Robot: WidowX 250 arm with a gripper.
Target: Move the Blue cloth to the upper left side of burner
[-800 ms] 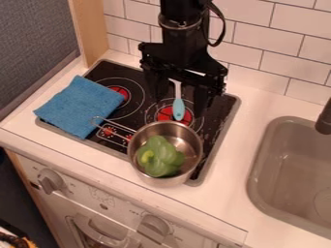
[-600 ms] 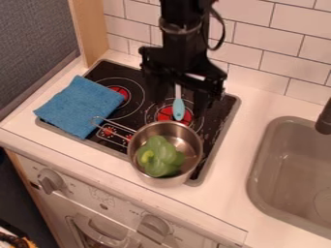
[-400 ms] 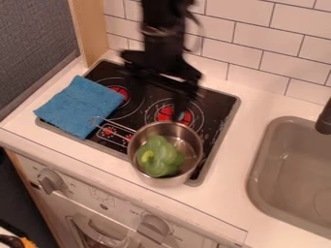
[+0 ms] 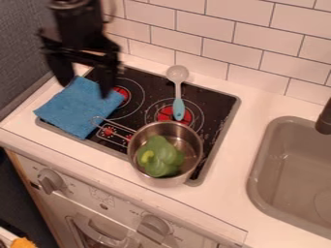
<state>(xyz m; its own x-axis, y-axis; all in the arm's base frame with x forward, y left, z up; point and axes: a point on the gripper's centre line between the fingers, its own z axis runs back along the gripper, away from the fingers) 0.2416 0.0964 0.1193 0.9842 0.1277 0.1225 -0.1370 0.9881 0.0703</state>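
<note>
Two black fingers (image 4: 107, 80) of the gripper (image 4: 86, 90) stand wide apart with nothing held between them. They hang up and to the left of the steel pot (image 4: 164, 181), in front of part of the blue cloth (image 4: 78, 108) as the camera sees it; whether they touch it, I cannot tell. The cloth lies flat to the left of the pot and farther back, across the left edge of the black cooktop (image 4: 217, 112), its right corner reaching onto the left burner (image 4: 132, 103). The pot's wire handle (image 4: 113, 130) points toward the cloth and ends beside its edge.

Behind the pot, a second burner (image 4: 188, 116) shows a red centre, with the blue handle of a spoon (image 4: 179, 107) lying over it; the spoon's pale bowl points away from the pot. A green pepper (image 4: 159, 157) sits inside the pot. The sink (image 4: 259, 167) is well to the pot's right, while the white tiled wall (image 4: 249, 36) rises behind. Below the pot are the oven's knobs (image 4: 154, 226), and down at its far left is something orange (image 4: 23, 243).
</note>
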